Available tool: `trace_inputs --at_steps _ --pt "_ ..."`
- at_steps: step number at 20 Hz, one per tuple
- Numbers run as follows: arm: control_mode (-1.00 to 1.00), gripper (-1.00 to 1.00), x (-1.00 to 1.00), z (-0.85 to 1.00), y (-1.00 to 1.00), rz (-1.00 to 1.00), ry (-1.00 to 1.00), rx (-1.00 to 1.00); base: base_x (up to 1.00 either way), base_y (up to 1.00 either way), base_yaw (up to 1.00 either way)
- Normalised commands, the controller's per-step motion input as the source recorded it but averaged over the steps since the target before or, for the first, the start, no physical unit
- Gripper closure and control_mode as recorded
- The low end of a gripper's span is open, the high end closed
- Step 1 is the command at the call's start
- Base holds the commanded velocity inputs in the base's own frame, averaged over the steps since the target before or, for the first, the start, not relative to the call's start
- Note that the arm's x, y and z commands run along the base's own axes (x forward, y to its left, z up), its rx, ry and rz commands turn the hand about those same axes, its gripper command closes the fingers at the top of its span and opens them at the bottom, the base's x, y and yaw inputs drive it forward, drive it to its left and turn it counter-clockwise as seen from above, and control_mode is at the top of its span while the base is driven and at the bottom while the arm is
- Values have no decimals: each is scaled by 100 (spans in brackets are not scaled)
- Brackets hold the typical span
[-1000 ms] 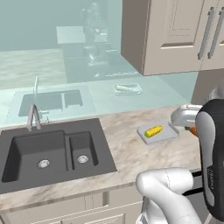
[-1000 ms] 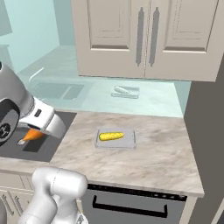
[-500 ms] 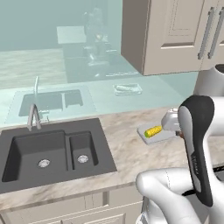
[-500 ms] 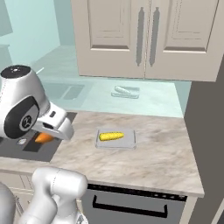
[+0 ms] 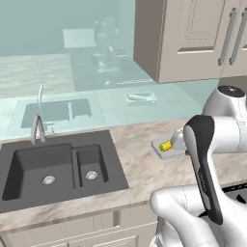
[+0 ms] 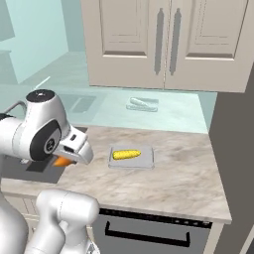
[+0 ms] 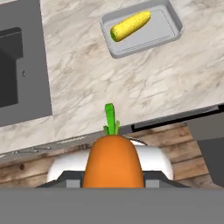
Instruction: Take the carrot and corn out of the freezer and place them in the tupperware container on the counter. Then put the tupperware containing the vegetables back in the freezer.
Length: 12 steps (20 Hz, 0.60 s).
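The carrot (image 7: pixel 113 162), orange with a short green stem, sits between my gripper (image 7: pixel 113 183) fingers, which are shut on it. In the right base view the carrot (image 6: pixel 62 160) peeks out under the hand, over the counter's (image 6: pixel 173 184) front left edge near the sink. The tupperware container (image 7: pixel 171 18) lies further in on the counter with the corn (image 7: pixel 130 25) lying in it. The right base view has the corn (image 6: pixel 126 155) in the tray (image 6: pixel 147 160), to the right of my hand. From the left base, my arm covers most of the tray (image 5: pixel 159 148) and one end of the corn (image 5: pixel 165 146) shows.
A dark double-basin sink (image 5: pixel 53 166) with a tap (image 5: pixel 37 126) takes up the counter's left part. Beige wall cabinets (image 6: pixel 158 42) hang above. The grey fridge side (image 6: pixel 238 129) closes the counter's right end. A dark dishwasher front (image 6: pixel 149 230) is below the counter.
My arm has swung the carrot from over the sink towards the tupperware container, and the hand is now lower and closer to the tray. The corn and tray have not moved.
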Motion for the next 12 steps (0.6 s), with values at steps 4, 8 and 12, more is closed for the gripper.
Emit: trace_inputs --at_steps 4,8,12 --pt "-100 100 40 -41 -20 0 0 0 0 0 0" --pt "-100 100 31 -47 -31 0 0 0 0 0 0" --pt "-100 100 28 -21 -31 0 0 0 0 0 0"
